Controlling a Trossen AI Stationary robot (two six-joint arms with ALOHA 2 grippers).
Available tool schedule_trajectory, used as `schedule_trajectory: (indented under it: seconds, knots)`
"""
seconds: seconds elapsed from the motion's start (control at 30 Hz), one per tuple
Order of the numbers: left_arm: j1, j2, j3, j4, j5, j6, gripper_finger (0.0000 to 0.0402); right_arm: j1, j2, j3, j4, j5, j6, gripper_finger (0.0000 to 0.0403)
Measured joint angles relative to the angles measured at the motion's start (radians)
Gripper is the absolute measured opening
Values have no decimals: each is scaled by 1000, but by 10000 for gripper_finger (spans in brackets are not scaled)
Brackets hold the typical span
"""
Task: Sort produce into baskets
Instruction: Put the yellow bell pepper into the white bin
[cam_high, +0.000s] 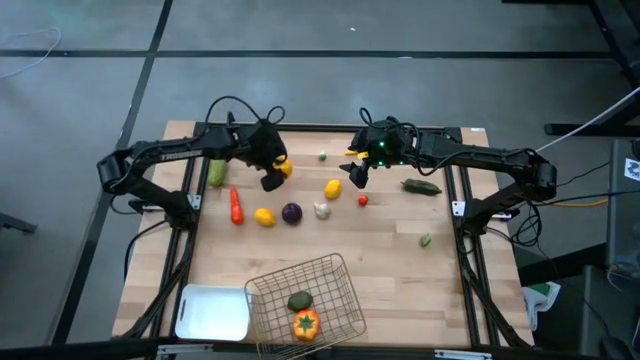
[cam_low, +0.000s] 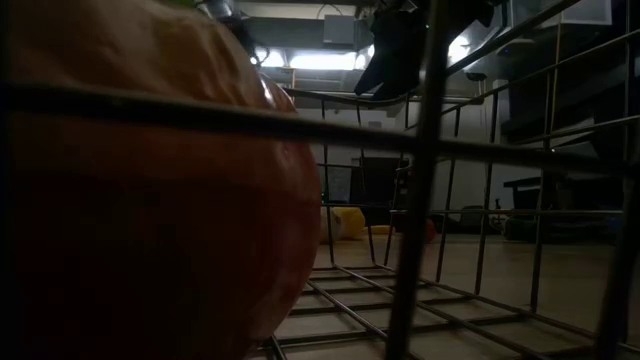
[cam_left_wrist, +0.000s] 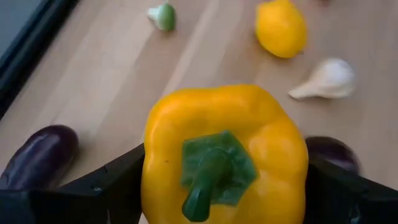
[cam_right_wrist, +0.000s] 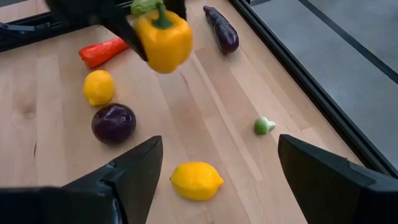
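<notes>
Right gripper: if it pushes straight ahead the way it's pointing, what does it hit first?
Probably the lemon, lying on the table between the open right gripper's fingers. The purple onion sits off to one side. Depth is uncertain.

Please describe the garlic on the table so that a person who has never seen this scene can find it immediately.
Start at the wire-mesh basket at the table's near edge and look toward the middle of the wooden top. There, a purple onion lies beside the garlic. The garlic is the only white piece, a small bulb with a pointed tip.
</notes>
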Motion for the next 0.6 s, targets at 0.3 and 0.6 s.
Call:
schedule_trajectory:
  seconds: [0.3, 0.6]
  knots:
    - [-133, -52, 157, -239, 2, -108, 317, 0, 0, 0, 1, 0, 1, 315]
    - [-337, -252, 165, -393, -4, -492, 317, 0, 0, 0, 3, 0, 6, 315]
